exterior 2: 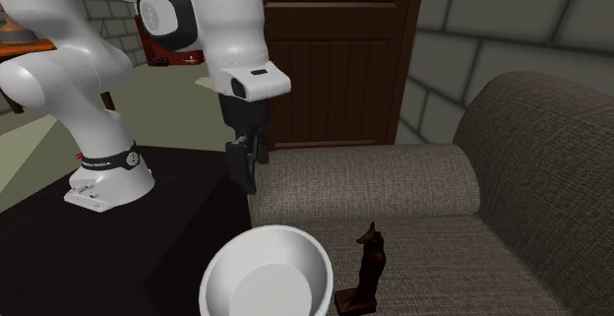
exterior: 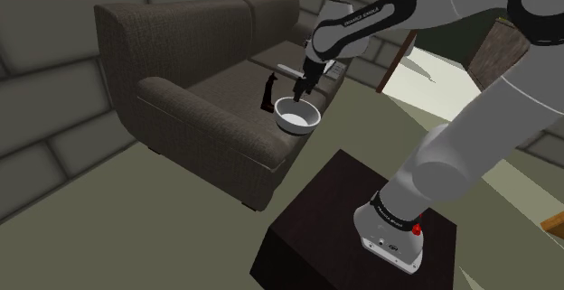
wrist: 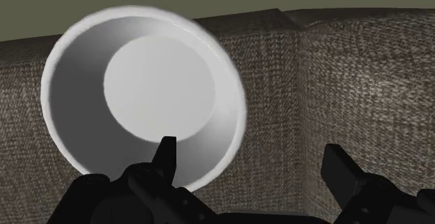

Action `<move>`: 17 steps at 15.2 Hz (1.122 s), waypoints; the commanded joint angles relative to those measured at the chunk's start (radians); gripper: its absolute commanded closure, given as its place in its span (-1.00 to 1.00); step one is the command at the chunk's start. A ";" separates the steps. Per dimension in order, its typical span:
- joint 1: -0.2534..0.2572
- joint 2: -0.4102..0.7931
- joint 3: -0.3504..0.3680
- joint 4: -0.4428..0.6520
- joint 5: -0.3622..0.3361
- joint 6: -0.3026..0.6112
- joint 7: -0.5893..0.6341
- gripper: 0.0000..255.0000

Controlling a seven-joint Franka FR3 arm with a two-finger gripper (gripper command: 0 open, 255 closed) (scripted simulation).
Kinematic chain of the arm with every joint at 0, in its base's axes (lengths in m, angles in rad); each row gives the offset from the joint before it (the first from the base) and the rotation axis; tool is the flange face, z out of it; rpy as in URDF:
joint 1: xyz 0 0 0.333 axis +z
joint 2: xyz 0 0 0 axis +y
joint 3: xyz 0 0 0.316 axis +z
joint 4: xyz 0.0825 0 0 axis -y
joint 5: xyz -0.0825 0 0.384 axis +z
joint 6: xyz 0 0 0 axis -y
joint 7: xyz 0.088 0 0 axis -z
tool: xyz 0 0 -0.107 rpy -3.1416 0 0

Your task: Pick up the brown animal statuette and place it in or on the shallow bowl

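1. The dark brown, upright animal statuette (exterior: 268,94) stands on the seat of the dark grey-brown fabric sofa (exterior: 194,107), just beside the bowl and untouched.
2. The white, round, shallow bowl (exterior: 298,116) sits empty on the same seat. By my reading, the grasp, lift and placing are all left to do.
3. The black two-finger gripper (exterior: 301,88) hangs pointing down over the bowl, not over the statuette, with its fingers spread and nothing between them.
4. The white arm (exterior: 452,162) reaches up and left from its dark box stand (exterior: 316,234).
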 commanded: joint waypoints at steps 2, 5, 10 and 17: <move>-0.001 0.124 -0.016 0.053 0.054 0.088 -0.058 -1.00; -0.012 0.245 -0.017 0.117 0.122 0.158 -0.120 -1.00; -0.058 0.444 0.016 0.253 0.236 0.242 -0.220 -1.00; -0.146 0.712 0.084 0.502 0.332 0.299 -0.308 -1.00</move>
